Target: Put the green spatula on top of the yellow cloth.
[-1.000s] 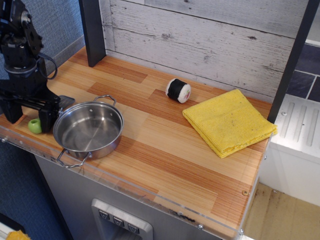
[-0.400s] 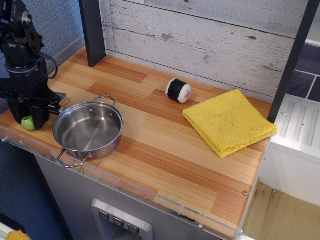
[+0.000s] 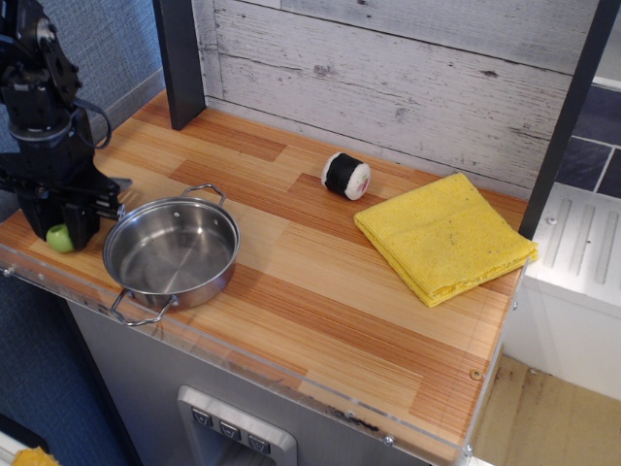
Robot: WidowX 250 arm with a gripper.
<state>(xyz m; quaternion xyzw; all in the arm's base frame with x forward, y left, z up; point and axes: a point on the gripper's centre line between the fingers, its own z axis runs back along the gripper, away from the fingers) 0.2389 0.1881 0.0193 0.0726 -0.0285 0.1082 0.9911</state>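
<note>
The green spatula lies at the front left corner of the counter, left of the steel pan. Only the lime-green end of its handle shows; the rest is hidden behind my gripper. My black gripper points straight down over it, with its fingers drawn in on either side of the handle, low at the counter surface. The yellow cloth lies folded at the far right of the counter, well away from the gripper and with nothing on it.
A steel pan with two loop handles stands just right of the gripper. A black-and-white sushi roll toy lies near the back wall. A dark post rises at the back left. The counter's front edge runs just below the gripper.
The gripper's fingers have drawn in from a wide spread to a narrow grip around the green handle. The handle end shifted slightly left and up with them.
</note>
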